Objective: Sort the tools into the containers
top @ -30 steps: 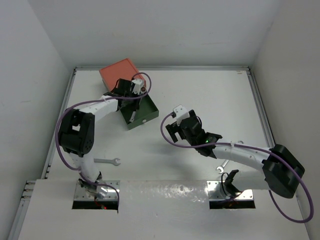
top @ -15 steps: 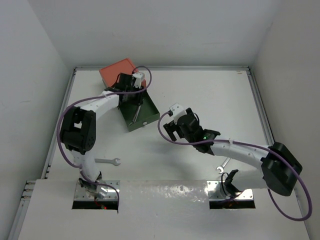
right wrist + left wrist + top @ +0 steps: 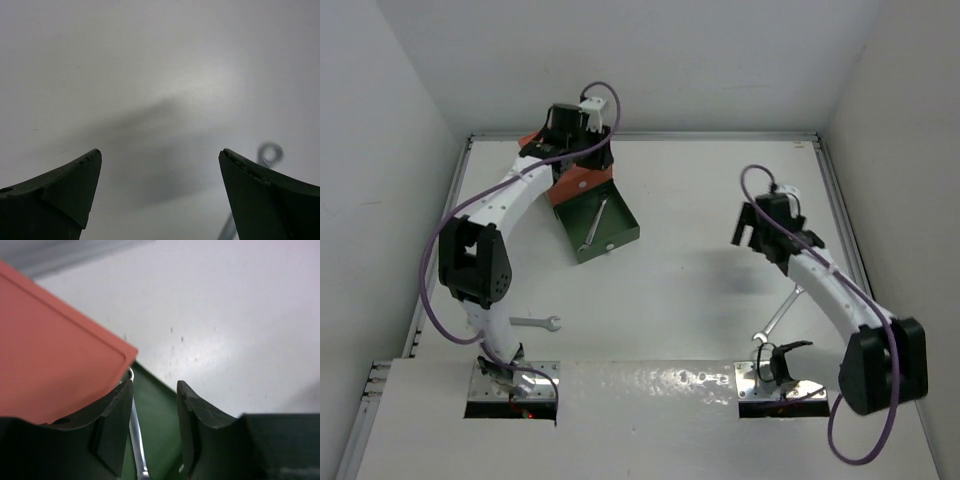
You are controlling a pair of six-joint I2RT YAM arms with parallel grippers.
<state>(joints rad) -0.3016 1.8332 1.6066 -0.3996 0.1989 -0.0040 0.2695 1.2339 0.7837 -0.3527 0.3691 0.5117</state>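
Note:
The containers are one small box: the orange-red upper drawer (image 3: 576, 184) and the dark green lower drawer (image 3: 618, 226), which is pulled out with its white knob (image 3: 609, 243) in front. A silver wrench (image 3: 593, 225) lies in the green drawer. It also shows in the left wrist view (image 3: 136, 436), beside the orange top (image 3: 50, 355). My left gripper (image 3: 580, 150) (image 3: 154, 385) is open and empty above the box's back edge. A second wrench (image 3: 536, 322) lies near the left base. A third wrench (image 3: 780, 314) (image 3: 271, 152) lies near my open, empty right gripper (image 3: 752, 232) (image 3: 159, 152). The hex key is out of view.
White walls enclose the table on three sides, with a raised rim (image 3: 840, 200) along its edges. Purple cables (image 3: 445, 250) loop along both arms. The arm bases (image 3: 510, 385) sit at the near edge.
My right arm swung from the table's middle to the right side, uncovering the wrench there. My left gripper rose and drew back from over the green drawer to the box's back edge.

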